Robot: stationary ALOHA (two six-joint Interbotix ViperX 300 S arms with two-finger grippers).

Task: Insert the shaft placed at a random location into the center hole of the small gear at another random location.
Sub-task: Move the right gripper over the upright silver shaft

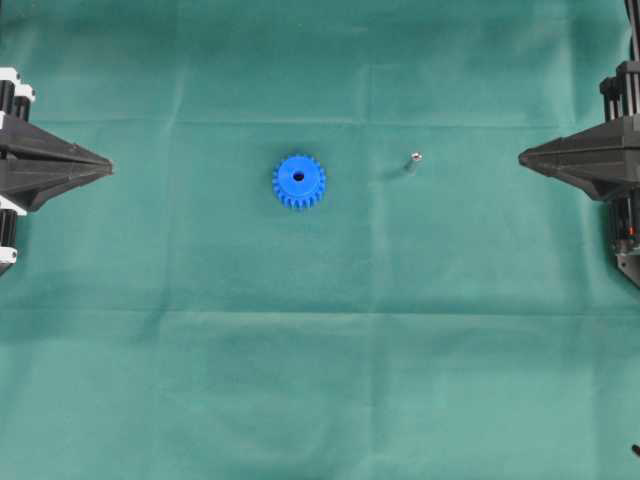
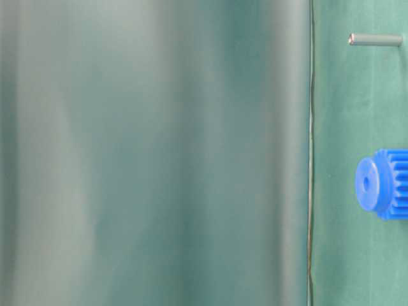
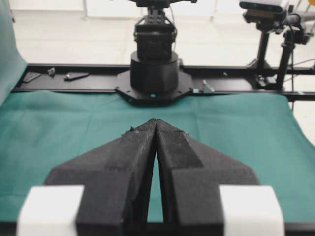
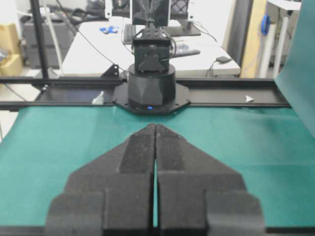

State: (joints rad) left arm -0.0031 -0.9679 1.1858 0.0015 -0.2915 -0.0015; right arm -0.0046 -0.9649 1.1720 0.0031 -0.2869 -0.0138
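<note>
Overhead exterior view showed the small gear (image 1: 298, 181) lying flat on the green cloth (image 1: 320, 380) a little left of the middle, hub up, with the center hole (image 1: 298, 177) a dark dot in that hub. The shaft (image 1: 413, 160) stood to the gear's right, apart from it, upright or nearly so, its shiny round end catching the light and a faint shadow falling to its left. The left gripper (image 1: 108, 164) pointed inward from the left edge and the right gripper (image 1: 522, 156) from the right edge, both well apart from gear and shaft, neither touching anything.

From the left wrist view the left gripper's fingers (image 3: 135, 157) met at the tips with only a thin slit behind them (nothing between them), and the opposite arm's base (image 3: 153, 73) sat across the cloth. From the right wrist view the right gripper's fingers (image 4: 177, 157) were pressed together along their length, likewise empty.

At table level (a picture that came turned on its side) the gear appeared at the right edge with its hub and hole facing left, and the shaft lay above it in the frame, clear of it; most of that picture was blurred green.
</note>
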